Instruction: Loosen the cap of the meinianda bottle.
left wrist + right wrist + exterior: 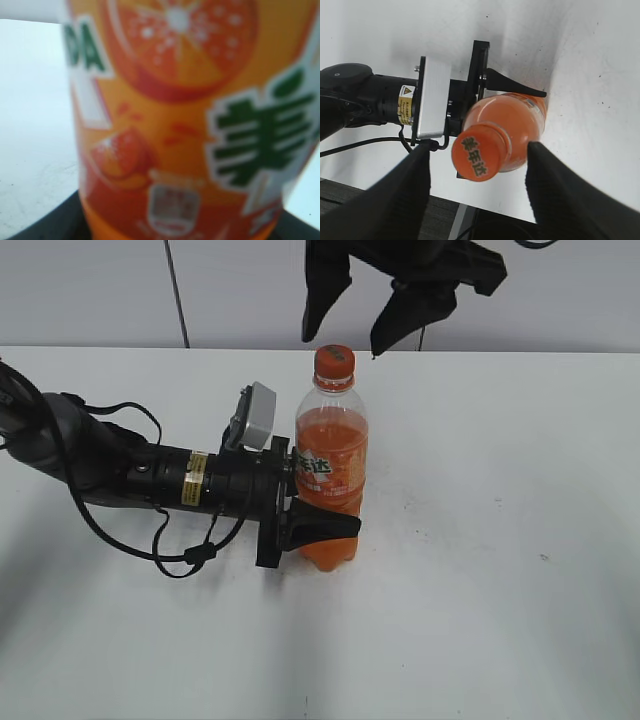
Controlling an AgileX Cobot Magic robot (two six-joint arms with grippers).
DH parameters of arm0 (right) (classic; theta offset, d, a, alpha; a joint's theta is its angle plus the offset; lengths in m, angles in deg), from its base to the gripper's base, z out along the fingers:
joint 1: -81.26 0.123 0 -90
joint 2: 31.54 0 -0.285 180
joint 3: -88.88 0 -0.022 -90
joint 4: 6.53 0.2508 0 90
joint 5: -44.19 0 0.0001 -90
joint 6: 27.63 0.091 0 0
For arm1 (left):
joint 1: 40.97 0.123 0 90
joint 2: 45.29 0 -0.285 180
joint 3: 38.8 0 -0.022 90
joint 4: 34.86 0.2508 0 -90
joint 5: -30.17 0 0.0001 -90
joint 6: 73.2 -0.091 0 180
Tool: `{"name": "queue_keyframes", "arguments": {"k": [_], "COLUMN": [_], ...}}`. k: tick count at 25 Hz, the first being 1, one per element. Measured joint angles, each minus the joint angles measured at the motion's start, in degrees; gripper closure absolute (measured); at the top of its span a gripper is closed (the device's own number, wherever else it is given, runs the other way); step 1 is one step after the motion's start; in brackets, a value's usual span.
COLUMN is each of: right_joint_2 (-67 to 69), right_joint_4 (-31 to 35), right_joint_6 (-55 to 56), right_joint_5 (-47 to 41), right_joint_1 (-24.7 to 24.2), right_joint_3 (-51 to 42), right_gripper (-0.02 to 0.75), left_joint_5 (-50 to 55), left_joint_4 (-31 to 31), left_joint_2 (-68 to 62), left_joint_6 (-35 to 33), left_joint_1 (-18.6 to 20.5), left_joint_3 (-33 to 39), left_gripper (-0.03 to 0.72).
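Observation:
The meinianda bottle (330, 475) stands upright on the white table, full of orange drink, with its orange cap (335, 362) on. My left gripper (318, 520) lies low and is shut on the bottle's lower body; the label (190, 125) fills the left wrist view. My right gripper (348, 332) hangs open just above the cap, a finger on each side. In the right wrist view the cap (479, 152) with dark characters on top sits between the two open fingers (477, 155), touching neither, above the bottle (517, 120).
The white table (500, 540) spreads around the bottle. The left arm's black body and cables (130, 480) lie along the table at the left. A grey wall stands behind the table's far edge.

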Motion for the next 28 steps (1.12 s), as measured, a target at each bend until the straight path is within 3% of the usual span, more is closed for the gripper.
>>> {"name": "queue_keyframes", "arguments": {"k": [19, 28], "right_joint_2": [2.89, 2.89], "right_joint_4": [-1.46, -1.46], "right_joint_6": [0.16, -0.05], "right_joint_5": [-0.61, -0.61], "right_joint_1": [0.85, 0.85], "right_joint_3": [0.0, 0.0], "right_gripper": [0.29, 0.4], "left_joint_5": [0.0, 0.0], "left_joint_4": [0.0, 0.0], "left_joint_2": [0.0, 0.0], "left_joint_6": [0.0, 0.0], "left_joint_1": [0.0, 0.0], "left_joint_3": [0.0, 0.0], "left_gripper": [0.287, 0.288]}}
